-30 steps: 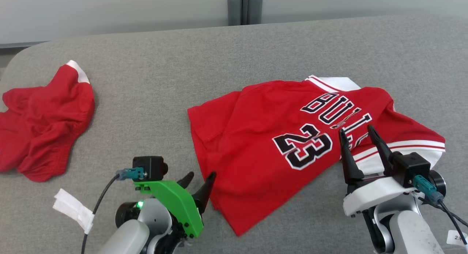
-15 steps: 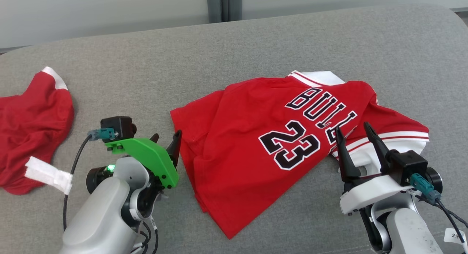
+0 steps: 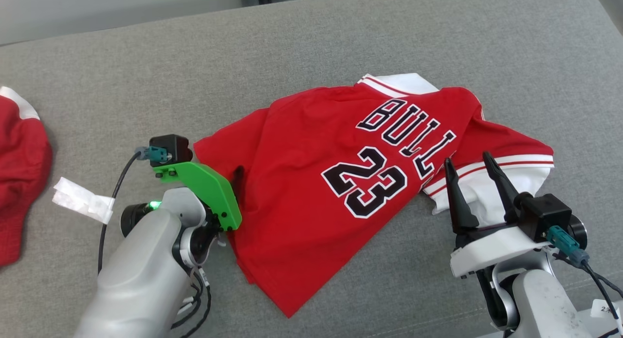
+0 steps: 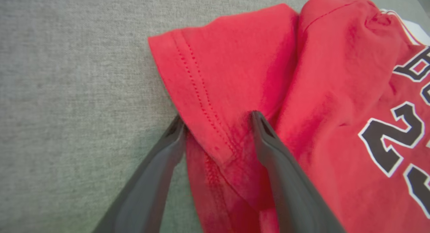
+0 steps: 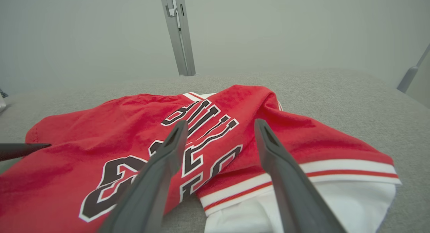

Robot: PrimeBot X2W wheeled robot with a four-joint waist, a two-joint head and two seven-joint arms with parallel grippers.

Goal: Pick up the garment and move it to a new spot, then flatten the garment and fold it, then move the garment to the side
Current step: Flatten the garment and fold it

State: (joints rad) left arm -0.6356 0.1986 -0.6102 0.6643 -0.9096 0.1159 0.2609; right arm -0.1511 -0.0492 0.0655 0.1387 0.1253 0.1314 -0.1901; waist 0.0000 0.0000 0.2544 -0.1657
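A red jersey [image 3: 311, 148] with a black "BULLS 23" print and white trim lies spread, slightly rumpled, on the grey padded surface [image 3: 146, 84]. My left gripper [image 3: 234, 176] is at the jersey's left hem. In the left wrist view it [image 4: 217, 119] stands open astride the stitched hem [image 4: 198, 92], with one finger on the grey surface and the other on the cloth. My right gripper [image 3: 467, 161] is open, held just short of the white-trimmed sleeve [image 3: 491, 175]. From the right wrist, the gripper [image 5: 220, 123] points over the jersey [image 5: 117, 125] with nothing between its fingers.
A second red garment [image 3: 19, 182] lies at the far left edge. A white tape flag [image 3: 80, 204] hangs on the left arm's cable. A grey post [image 5: 178, 35] rises behind the surface. Bare grey padding lies beyond and to the right of the jersey.
The head camera has shifted, sliding the scene left. My left gripper has moved forward along the jersey's left edge and now straddles the hem. The right gripper has stayed open near the sleeve.
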